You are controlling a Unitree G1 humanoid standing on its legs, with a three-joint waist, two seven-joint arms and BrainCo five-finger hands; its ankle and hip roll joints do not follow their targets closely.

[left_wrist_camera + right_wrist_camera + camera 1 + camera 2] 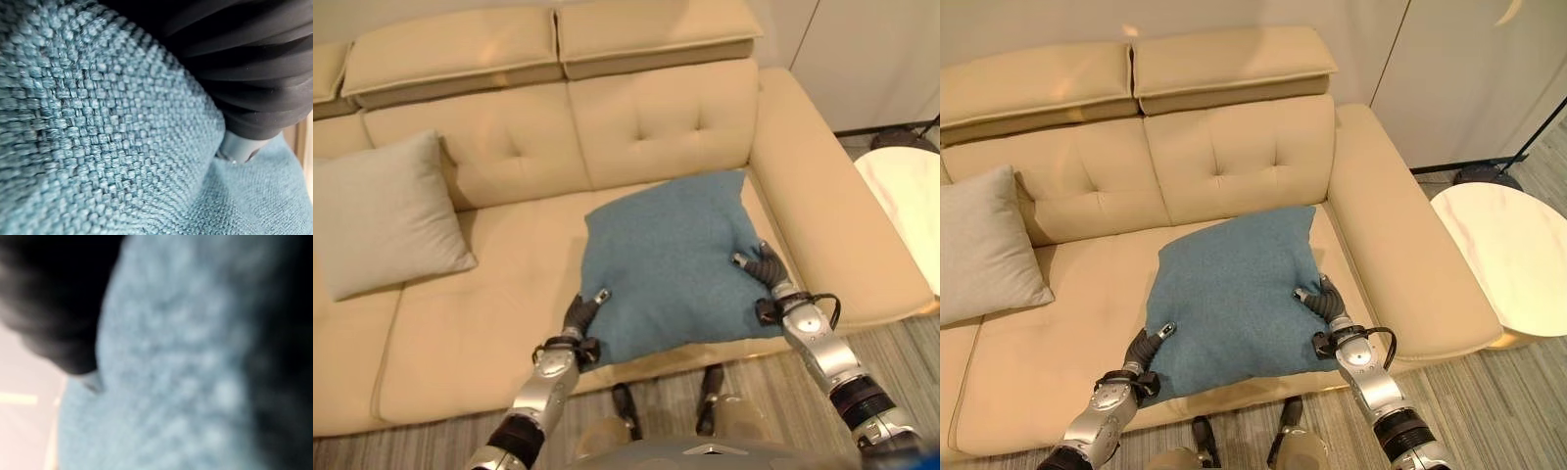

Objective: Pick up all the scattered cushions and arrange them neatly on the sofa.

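Blue cushion (680, 264) lies flat on the sofa (489, 313), one side toward the backrest, both hands (582, 313) (766, 266) pinching its near edge.

Both arms are silver-grey metal; each hand (579, 315) (766, 266) has a dark ribbed cover and dark, silver-tipped fingers.

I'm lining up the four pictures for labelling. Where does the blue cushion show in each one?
Left eye view: blue cushion right of centre on the sofa seat, held at its front corners.
Right eye view: at centre.
Left wrist view: woven blue cloth beside the left hand.
Right wrist view: blurred blue cloth.
Shared landmark in the eye views: the grey cushion at the sofa's left.
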